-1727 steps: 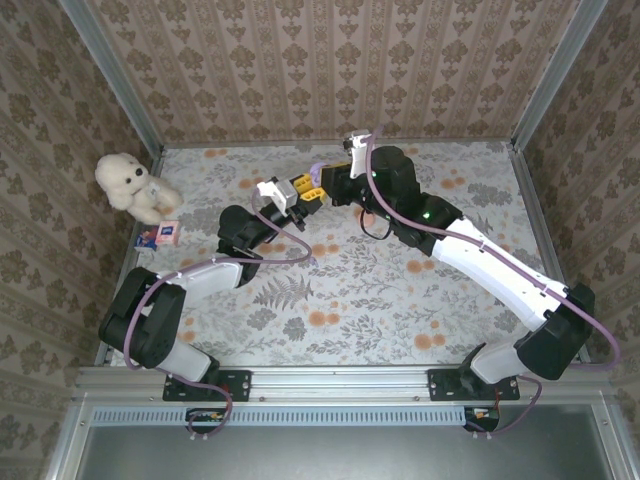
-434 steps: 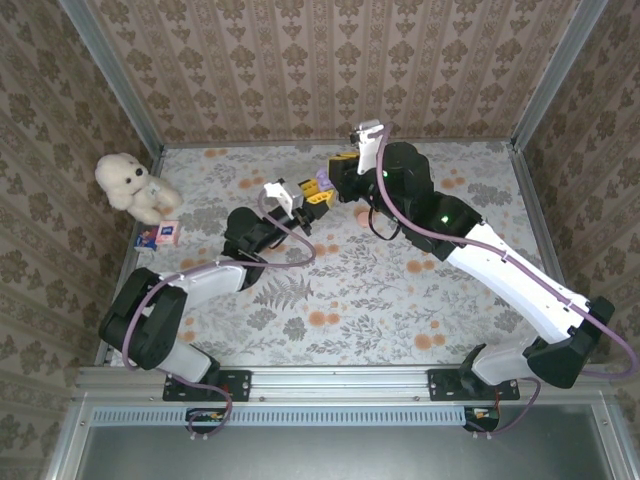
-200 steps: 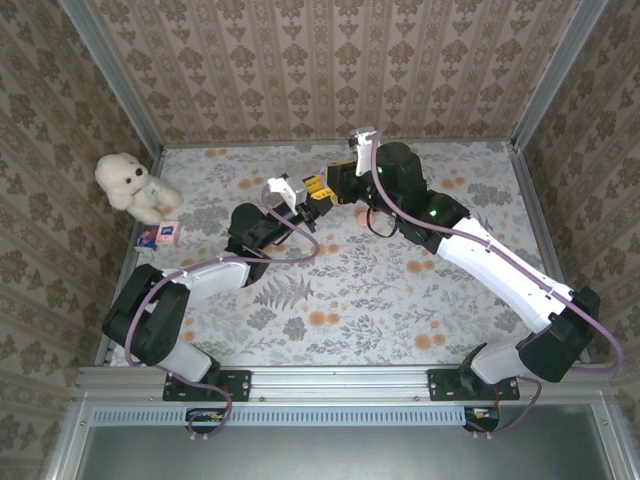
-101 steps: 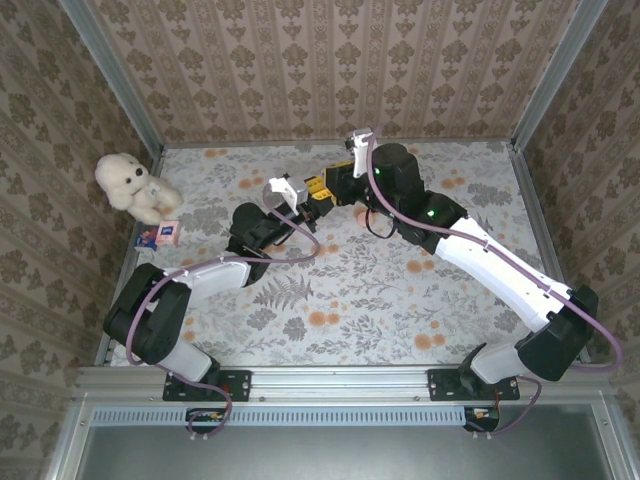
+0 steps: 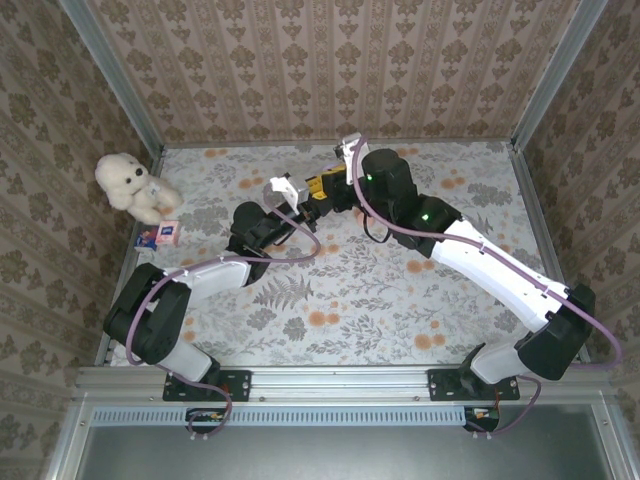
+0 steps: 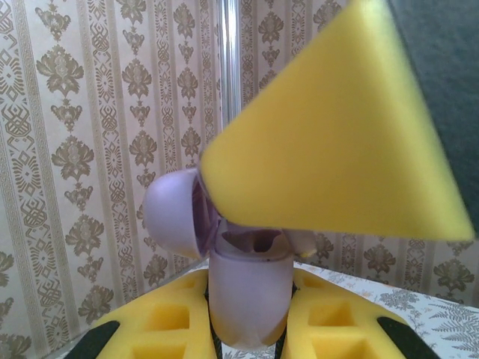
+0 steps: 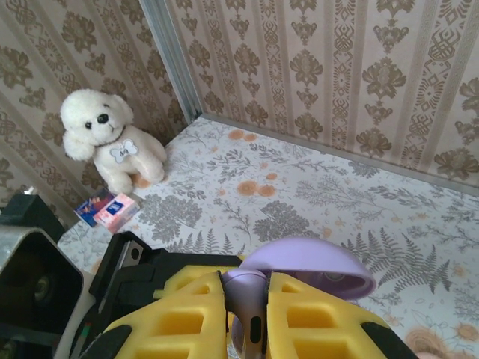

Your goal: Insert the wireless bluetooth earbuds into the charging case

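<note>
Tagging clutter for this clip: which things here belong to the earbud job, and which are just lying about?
Part of the job: lilac charging case, lid open, held in the left claw; lilac earbud pinched in the right claw over it.
Lying about: white plush dog; small pink and blue box beside it.

No text, label or number is legible anywhere.

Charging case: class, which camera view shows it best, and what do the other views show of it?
Left wrist: the lilac charging case is held upright in the left gripper, lid open to the left. Right wrist shows its domed lid behind the right gripper. Top external: too small to make out.
</note>
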Robot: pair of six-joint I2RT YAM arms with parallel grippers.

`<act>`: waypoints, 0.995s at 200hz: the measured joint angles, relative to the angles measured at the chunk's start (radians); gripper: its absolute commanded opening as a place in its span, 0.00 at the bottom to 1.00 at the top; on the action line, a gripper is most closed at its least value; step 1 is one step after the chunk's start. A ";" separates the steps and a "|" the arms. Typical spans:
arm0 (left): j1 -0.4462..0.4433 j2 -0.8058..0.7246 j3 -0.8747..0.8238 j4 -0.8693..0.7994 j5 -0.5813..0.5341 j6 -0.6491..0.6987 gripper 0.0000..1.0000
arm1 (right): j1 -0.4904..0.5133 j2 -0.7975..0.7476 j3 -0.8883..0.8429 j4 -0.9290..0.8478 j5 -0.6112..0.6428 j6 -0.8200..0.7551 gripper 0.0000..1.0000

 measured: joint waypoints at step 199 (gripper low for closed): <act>-0.001 0.005 0.008 -0.002 -0.006 0.000 0.00 | -0.035 0.000 0.046 -0.005 -0.060 0.088 0.16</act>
